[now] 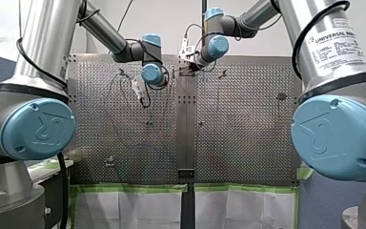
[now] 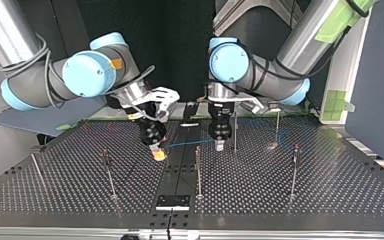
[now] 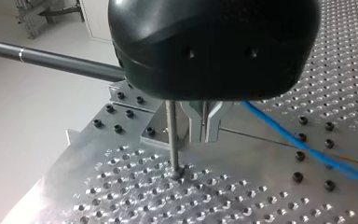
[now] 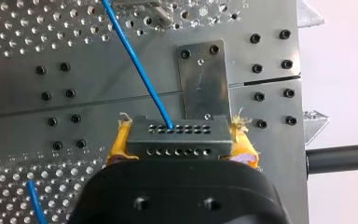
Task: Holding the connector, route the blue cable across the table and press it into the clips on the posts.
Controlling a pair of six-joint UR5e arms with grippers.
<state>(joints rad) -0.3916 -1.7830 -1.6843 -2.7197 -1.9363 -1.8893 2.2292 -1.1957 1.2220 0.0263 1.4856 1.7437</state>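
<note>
My right tool (image 4: pixel 181 149) is clamped on the connector (image 4: pixel 177 133), a grey block with 2 rows of holes. Its frayed yellow pads (image 4: pixel 116 144) grip both ends, so the blue cable (image 4: pixel 137 60) leaves freely ahead of it. My left tool (image 3: pixel 204 128) has its metal fingers set together (whether they nip the cable is hidden), just beside a thin metal post (image 3: pixel 171 140) on the perforated worktop (image 3: pixel 242 196), probably to guide the run.

My right gripper (image 4: pixel 181 141) covers the near edge of the grey, hole-studded metal connector block (image 4: pixel 177 133). The thin blue cable (image 4: pixel 137 63) leaving that block runs out of view. It blurs beside my left gripper (image 3: pixel 205 133), which hides the top of a slim metal post (image 3: pixel 171 140).
</note>
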